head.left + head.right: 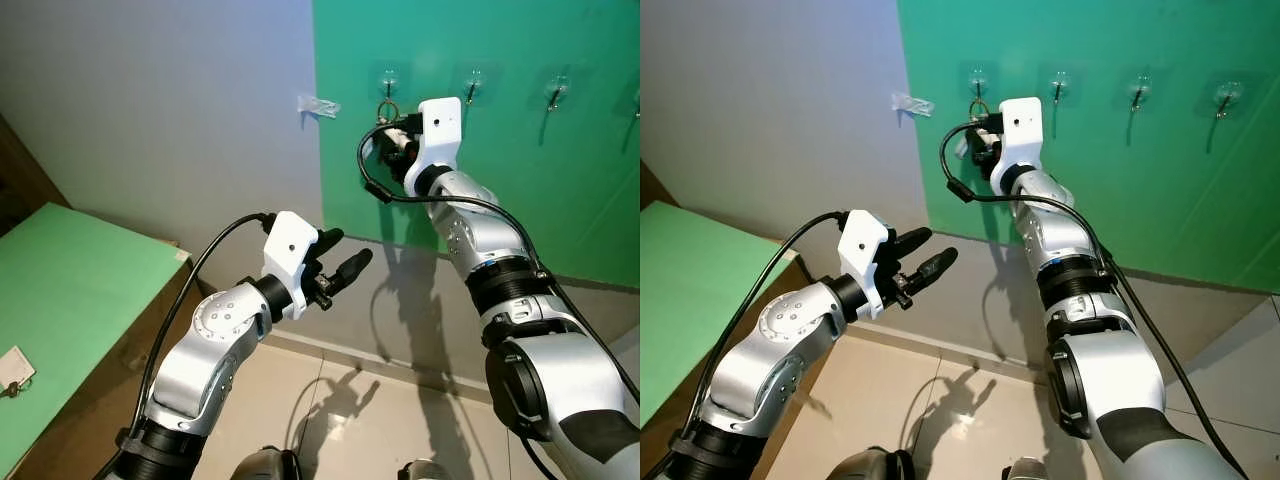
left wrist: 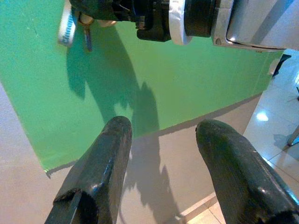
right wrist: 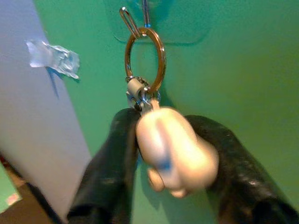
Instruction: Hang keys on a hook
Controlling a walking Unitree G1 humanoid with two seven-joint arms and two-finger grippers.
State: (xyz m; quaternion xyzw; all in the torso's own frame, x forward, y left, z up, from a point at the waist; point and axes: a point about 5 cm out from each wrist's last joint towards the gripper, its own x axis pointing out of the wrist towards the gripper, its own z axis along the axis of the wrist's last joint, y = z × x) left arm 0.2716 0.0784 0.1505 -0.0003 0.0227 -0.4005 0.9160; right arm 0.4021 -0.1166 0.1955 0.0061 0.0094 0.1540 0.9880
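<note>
Two grippers noted: the left gripper (image 1: 338,258) hangs with fingers spread and empty before the grey wall, while the right gripper (image 3: 163,154), raised to the green panel (image 1: 560,180), clenches the keys (image 3: 173,154), whose ring (image 3: 145,60) sits on the hook (image 3: 133,23).

Home entryway: wall hooks (image 1: 472,84), tiled floor (image 1: 380,420), wooden cabinet (image 1: 70,300).

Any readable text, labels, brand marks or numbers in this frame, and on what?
None can be read.
The right gripper's pale key fob at the ring on the hook: no print visible.
The white tag on the green table: too small to tell.
</note>
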